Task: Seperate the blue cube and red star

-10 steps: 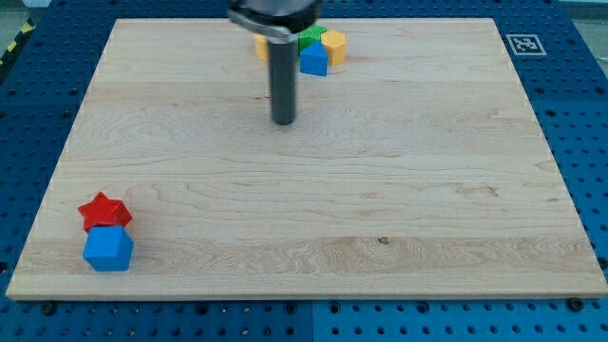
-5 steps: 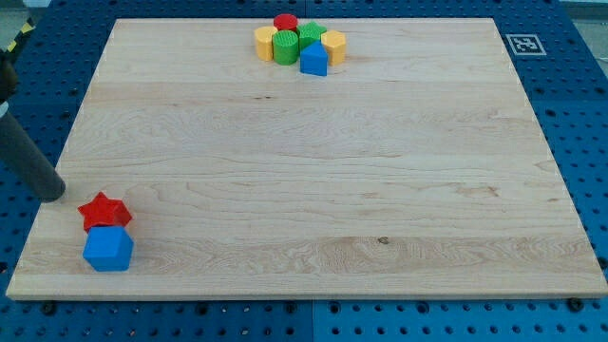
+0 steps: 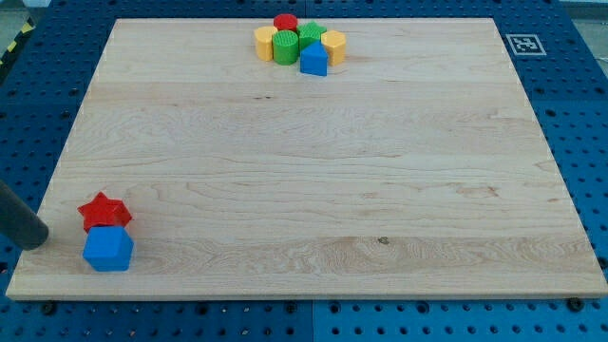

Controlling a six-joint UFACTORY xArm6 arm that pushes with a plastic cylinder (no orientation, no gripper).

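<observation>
- my tip (image 3: 38, 237) sits at the lower left of the frame, on the left margin of the wooden board (image 3: 313, 180); the dark rod enters from the left edge of the view and slants down to the right.
- pincer state: the arm carries no pincer, only the straight rod, so an open or closed state does not apply and none shows.
- my tip lies just left of the red star (image 3: 104, 211) and the blue cube (image 3: 108, 250), at a height between the two; a narrow strip of bare wood separates it from both, no contact visible.
- the red star stands near the board's lower left corner, directly above the blue cube in the view; the star's lower points touch or overlap the cube's top edge, so the pair is not separated.
- the blue cube is the lowest block in the frame, close to the board's bottom edge.
- a second cluster sits at the top centre of the board, well apart from the pair: a red cylinder (image 3: 285, 21) at the top, a yellow block (image 3: 264, 40) on the cluster's left, a ribbed green cylinder (image 3: 285, 46) beside it, a further green block (image 3: 311, 33) behind, a yellow hexagonal block (image 3: 333, 44) on the right, and a blue block with a pointed top (image 3: 313, 60) at the cluster's lower edge; these blocks touch one another.
- a black-and-white marker tag (image 3: 522, 44) is fixed at the board's upper right corner.
- the board rests on a blue perforated table (image 3: 579, 114) visible on all sides.
</observation>
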